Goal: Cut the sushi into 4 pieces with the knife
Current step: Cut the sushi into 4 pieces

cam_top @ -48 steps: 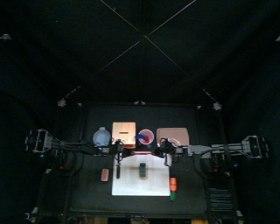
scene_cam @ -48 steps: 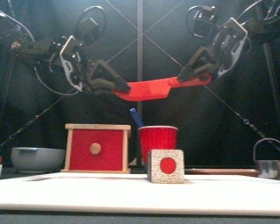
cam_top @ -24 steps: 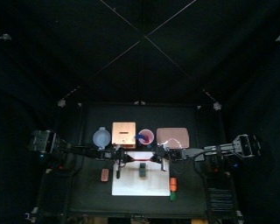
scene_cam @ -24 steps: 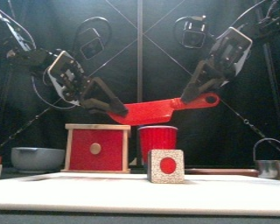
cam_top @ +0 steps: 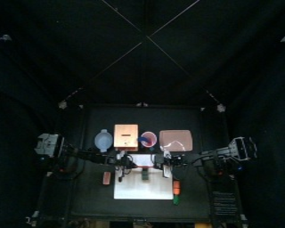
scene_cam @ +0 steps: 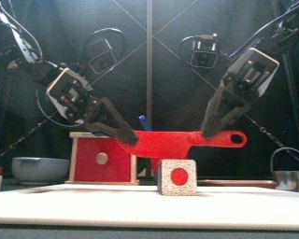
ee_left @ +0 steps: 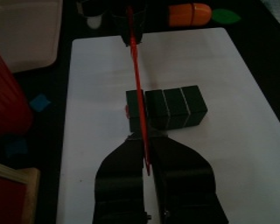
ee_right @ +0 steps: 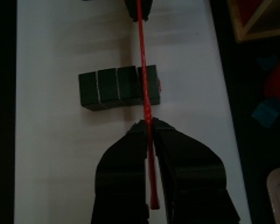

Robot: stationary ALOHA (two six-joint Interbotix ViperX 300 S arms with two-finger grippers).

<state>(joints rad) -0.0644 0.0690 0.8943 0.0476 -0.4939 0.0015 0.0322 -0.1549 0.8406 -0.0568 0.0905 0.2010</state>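
The toy sushi roll (scene_cam: 177, 176) lies on the white cutting board (scene_cam: 64, 203), its white end with a red centre facing the front. It shows as a row of dark green blocks in the left wrist view (ee_left: 166, 107) and the right wrist view (ee_right: 119, 86). A red toy knife (scene_cam: 177, 142) hangs level just above it, across the roll. My left gripper (scene_cam: 121, 138) is shut on the blade end and my right gripper (scene_cam: 217, 133) is shut on the handle end. In both wrist views the knife (ee_right: 143, 79) shows edge-on as a thin red line over the blocks.
Behind the board stand the wooden box with a red drawer front (scene_cam: 102, 157), the blue-grey bowl (scene_cam: 37, 168) at the left and the metal cutter (scene_cam: 287, 174) at the right. The pink tray (cam_top: 176, 139) lies at the back right. An orange toy (ee_left: 192, 12) lies beside the board.
Both arms have come down together, lowering the red knife from well above the back of the board to just over the sushi roll. The roll has not moved.
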